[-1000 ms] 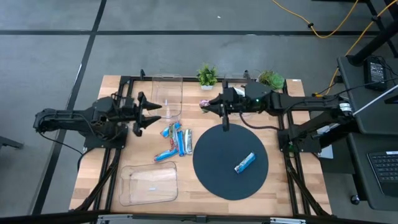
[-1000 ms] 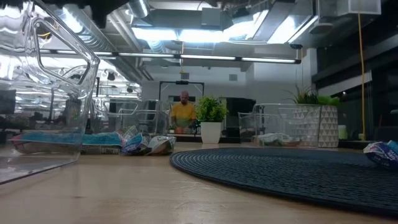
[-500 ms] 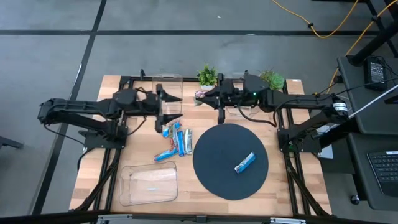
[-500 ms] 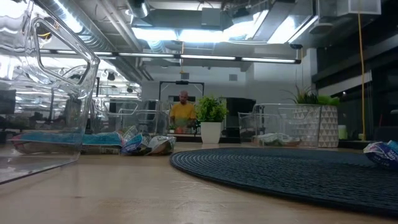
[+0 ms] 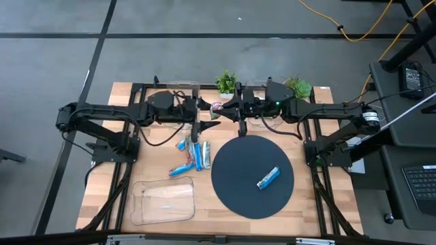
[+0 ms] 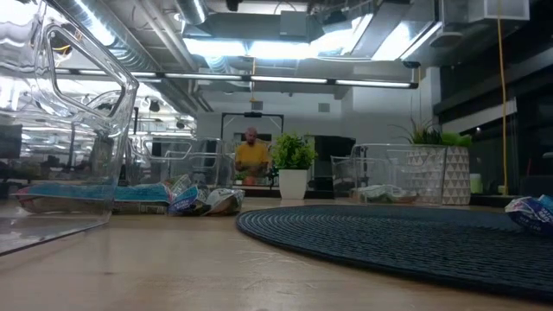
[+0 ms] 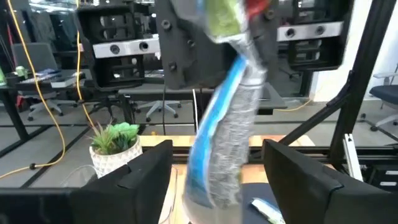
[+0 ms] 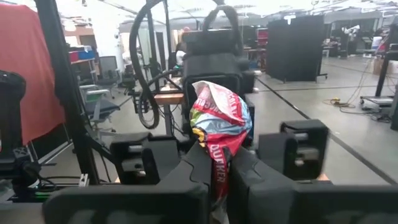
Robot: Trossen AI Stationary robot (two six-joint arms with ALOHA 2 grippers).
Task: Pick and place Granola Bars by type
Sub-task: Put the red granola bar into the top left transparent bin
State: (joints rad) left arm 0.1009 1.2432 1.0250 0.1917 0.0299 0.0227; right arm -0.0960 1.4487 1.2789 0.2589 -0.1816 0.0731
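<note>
Starting at the near edge, a clear tray [image 5: 135, 204] sits at the table's front left. A round dark mat [image 5: 235, 182] lies beside it, and one blue bar [image 5: 268, 178] rests on the mat's right half. Behind the tray and just left of the mat lies a loose pile [image 5: 191, 154] of bars, mostly blue.

Farther back, over the middle of the table, the two grippers face each other nose to nose. The right gripper [image 5: 225, 111] has its fingers pressed together on a red bar [image 8: 217, 124], pinching the upper part so the rest hangs free below the fingers. The left gripper [image 5: 206, 115] stands spread. In the left wrist view its fingers [image 7: 140, 177] flank the same wrapper without visibly touching it.

The coming move likely turns on this relation: the red bar's free end hangs down from the right gripper, about midway between the spread fingers. This reads as a handover, and a straight closing should catch it. Whether the wrapper is deep enough inside the left fingers cannot be told.

Room is tight. The pile lies below, and a potted plant [image 5: 226, 82] and two clear rear trays [image 5: 182, 86] [image 5: 257, 85] stand close behind. The open space is over the mat.
</note>
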